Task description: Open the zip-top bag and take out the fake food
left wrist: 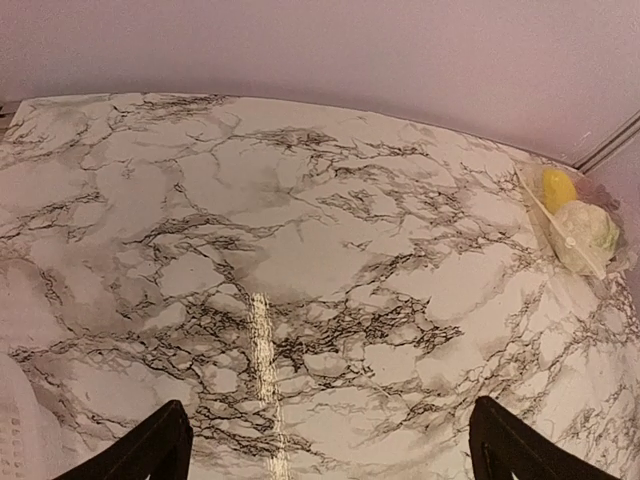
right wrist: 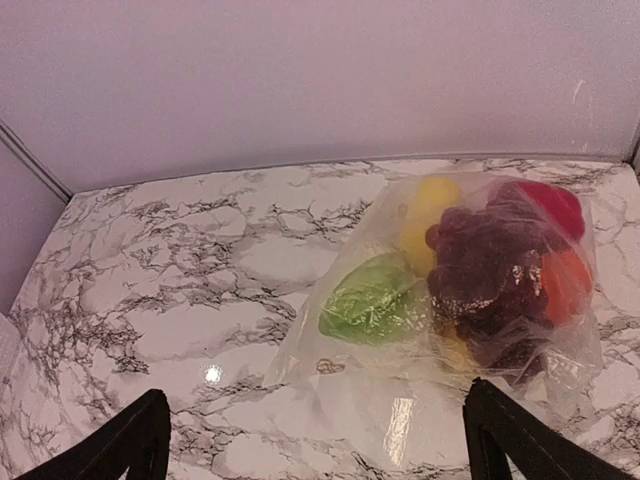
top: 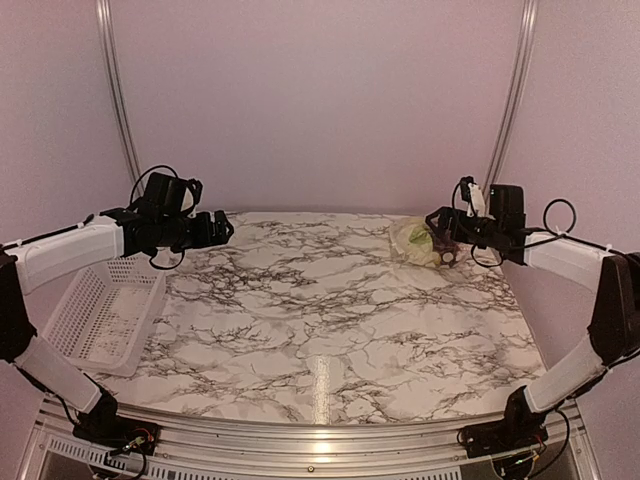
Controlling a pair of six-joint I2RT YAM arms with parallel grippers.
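Note:
The clear zip-top bag (right wrist: 400, 400) lies on the marble table at the far right (top: 418, 240), and shows at the right edge of the left wrist view (left wrist: 580, 225). Inside I see the fake food: a yellow piece (right wrist: 428, 215), a dark purple grape bunch (right wrist: 490, 265), a red round piece (right wrist: 550, 205), an orange piece (right wrist: 568, 280) and a green piece (right wrist: 370, 310). A cream-white lump (left wrist: 588, 230) shows too. My right gripper (right wrist: 315, 440) is open, high above the table near the bag. My left gripper (left wrist: 330, 440) is open and empty, far away at the left.
A white lattice basket (top: 100, 312) stands at the table's left edge, below my left arm. Pink walls close the back and sides, with metal rails (top: 115, 90) in the corners. The marble table (top: 320, 310) spreads between the arms.

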